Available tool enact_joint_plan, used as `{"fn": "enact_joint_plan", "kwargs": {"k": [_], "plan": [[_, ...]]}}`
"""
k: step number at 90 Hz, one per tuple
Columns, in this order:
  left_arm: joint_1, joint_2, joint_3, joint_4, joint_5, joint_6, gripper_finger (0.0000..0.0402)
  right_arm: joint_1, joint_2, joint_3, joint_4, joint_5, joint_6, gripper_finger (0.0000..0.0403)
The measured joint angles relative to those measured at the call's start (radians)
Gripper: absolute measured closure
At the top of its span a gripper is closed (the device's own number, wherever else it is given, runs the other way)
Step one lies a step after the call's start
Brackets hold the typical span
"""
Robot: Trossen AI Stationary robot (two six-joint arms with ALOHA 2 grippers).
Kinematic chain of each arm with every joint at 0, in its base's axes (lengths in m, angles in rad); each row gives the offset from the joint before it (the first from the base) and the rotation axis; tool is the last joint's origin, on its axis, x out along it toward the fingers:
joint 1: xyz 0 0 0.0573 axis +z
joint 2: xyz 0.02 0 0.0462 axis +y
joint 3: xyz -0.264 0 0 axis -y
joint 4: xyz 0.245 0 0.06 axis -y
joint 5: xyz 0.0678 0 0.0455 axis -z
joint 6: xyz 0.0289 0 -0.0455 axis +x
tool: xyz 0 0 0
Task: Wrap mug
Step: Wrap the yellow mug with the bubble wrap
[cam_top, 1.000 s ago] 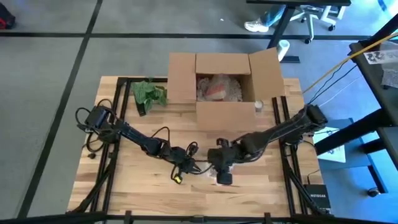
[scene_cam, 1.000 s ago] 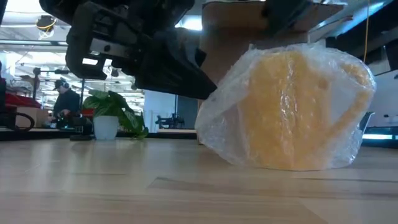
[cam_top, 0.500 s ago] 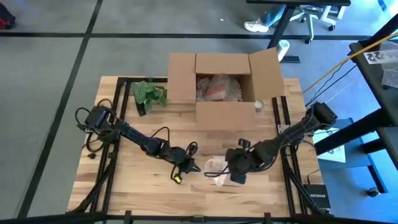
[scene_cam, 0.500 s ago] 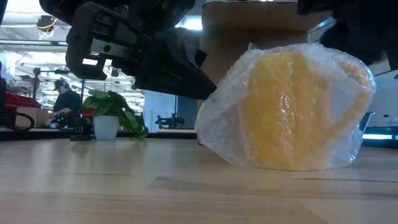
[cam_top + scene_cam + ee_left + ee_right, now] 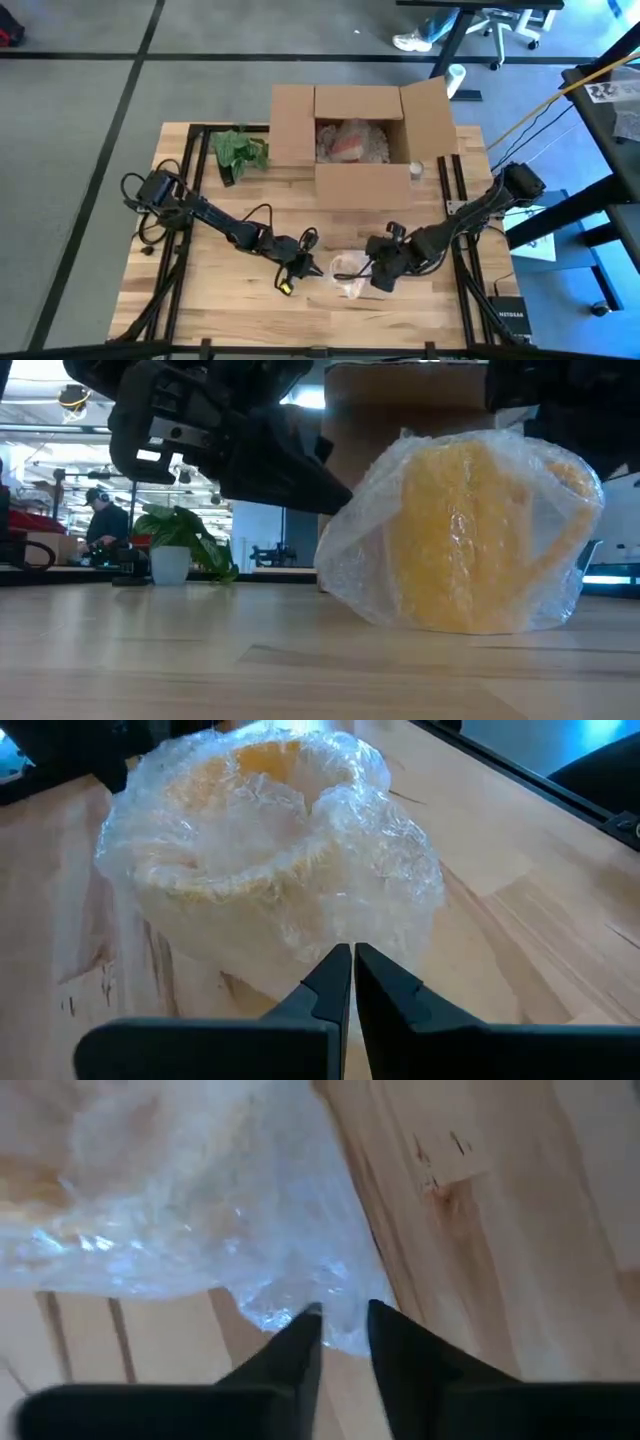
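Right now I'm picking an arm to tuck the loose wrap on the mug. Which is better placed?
Probably right. The right pincer already has its tips at the bubble wrap's loose edge, slightly parted. The left pincer sits shut, just short of the wrapped mug.

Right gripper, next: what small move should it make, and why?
Probably close on the loose edge of wrap and tuck it toward the mug. The right gripper sits with fingers slightly apart at that edge, while the left gripper, shut, waits on the other side.
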Motion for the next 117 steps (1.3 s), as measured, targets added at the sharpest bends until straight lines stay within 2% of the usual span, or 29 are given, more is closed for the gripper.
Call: {"fn": "enact_joint_plan", "kwargs": {"k": [6, 32, 73, 103, 117], "plan": [[0.0, 0.0, 0.0, 0.003, 0.0, 0.004, 0.0402, 0.0, -0.011, 0.0, 0.028, 0.0, -0.021, 0.0394], [0.001, 0.0, 0.0, 0.004, 0.0, 0.002, 0.0402, 0.0, -0.029, 0.0, 0.146, -0.009, -0.079, 0.04], [0.015, 0.0, 0.0, 0.005, 0.0, -0.001, 0.0402, 0.0, -0.029, 0.087, 0.156, -0.022, -0.182, 0.0402], [0.015, 0.0, 0.0, 0.031, 0.003, -0.002, 0.0402, -0.042, -0.025, 0.086, 0.215, -0.097, -0.232, 0.0403], [0.015, 0.0, 0.0, 0.037, 0.007, -0.002, 0.0402, -0.076, 0.025, 0.086, 0.252, -0.189, -0.254, 0.0403]]}}
